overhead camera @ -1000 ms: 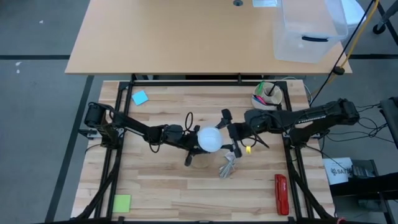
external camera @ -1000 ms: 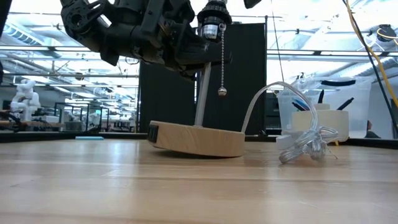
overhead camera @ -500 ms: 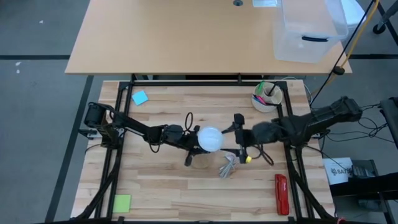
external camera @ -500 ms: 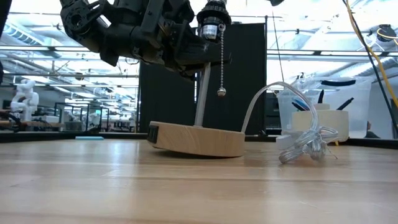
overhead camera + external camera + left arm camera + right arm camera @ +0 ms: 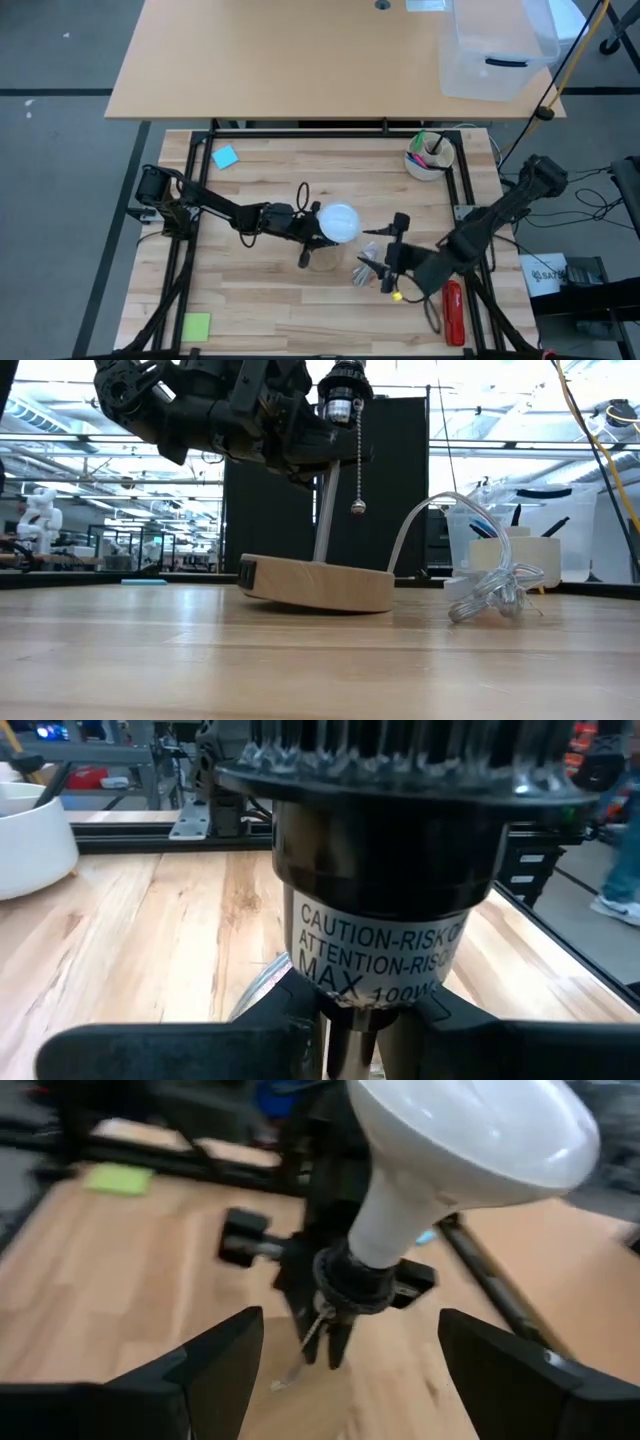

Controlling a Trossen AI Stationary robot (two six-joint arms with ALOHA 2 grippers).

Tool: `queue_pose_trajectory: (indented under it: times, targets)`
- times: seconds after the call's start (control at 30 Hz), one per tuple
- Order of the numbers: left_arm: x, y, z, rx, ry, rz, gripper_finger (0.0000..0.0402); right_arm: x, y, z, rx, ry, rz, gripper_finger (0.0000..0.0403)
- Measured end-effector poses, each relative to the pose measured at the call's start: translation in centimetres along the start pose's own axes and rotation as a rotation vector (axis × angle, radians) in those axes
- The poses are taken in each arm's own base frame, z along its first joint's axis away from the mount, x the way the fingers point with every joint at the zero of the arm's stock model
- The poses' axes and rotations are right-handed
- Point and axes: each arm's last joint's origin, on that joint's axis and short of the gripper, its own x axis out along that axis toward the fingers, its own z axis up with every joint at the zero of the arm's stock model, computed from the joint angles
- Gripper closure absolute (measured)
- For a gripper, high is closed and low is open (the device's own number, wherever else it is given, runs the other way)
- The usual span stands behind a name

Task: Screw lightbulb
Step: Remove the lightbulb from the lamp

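Observation:
A lamp stands mid-table: a round wooden base (image 5: 315,582), a thin metal stem (image 5: 323,515) and a black socket (image 5: 385,920) with a pull chain (image 5: 357,460). The white lightbulb (image 5: 338,222) (image 5: 470,1150) sits with its neck in the socket. My left gripper (image 5: 303,228) reaches in from the table's left and is shut on the stem just below the socket. My right gripper (image 5: 388,255) (image 5: 350,1370) hangs open, off the bulb toward the near right, facing it with nothing between its fingers. My left gripper pinches the lamp's stem (image 5: 355,1030) between its two fingers (image 5: 180,1050), right under the socket. The fingers come nearly level from the table's left and lie across the stem. The lamp leans a little, its wooden base resting on the table.
A bundled clear cord (image 5: 368,265) (image 5: 490,585) lies right of the lamp. A white cup of pens (image 5: 430,155) stands at the far right, a red tool (image 5: 452,310) lies near right. A blue note (image 5: 225,157) and a green note (image 5: 196,326) lie at the left.
My right gripper has swung away from the bulb's right side toward the table's near edge, turning as it went and staying open. The bulb stays in the socket, and the lamp has kept its place.

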Motion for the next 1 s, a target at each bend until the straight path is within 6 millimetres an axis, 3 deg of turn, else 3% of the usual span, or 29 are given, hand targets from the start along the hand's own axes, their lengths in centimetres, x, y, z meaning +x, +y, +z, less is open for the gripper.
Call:
queue_pose_trajectory:
  times: [0.23,0.37,0.6,0.77,1.0]
  targets:
    - [0.1,-0.1,0.1,0.007,-0.017,0.093,0.0343,2.9,3.0,-1.3,0.085,-0.071,-0.255,0.0108]
    - [0.1,-0.5,0.2,0.006,-0.036,0.146,0.0374,4.7,4.5,-1.9,0.138,-0.127,-0.372,0.0108]
    - [0.1,-0.6,0.2,0.006,-0.037,0.170,0.0374,7.1,7.0,-4.2,0.271,-0.182,-0.484,0.0111]
    - [0.1,-0.6,0.2,0.006,-0.038,0.174,0.0374,8.0,7.9,-5.2,0.346,-0.212,-0.511,0.0123]
    - [0.1,-0.6,0.3,0.006,-0.040,0.180,0.0374,8.5,7.6,-4.9,0.383,-0.232,-0.519,0.0132]
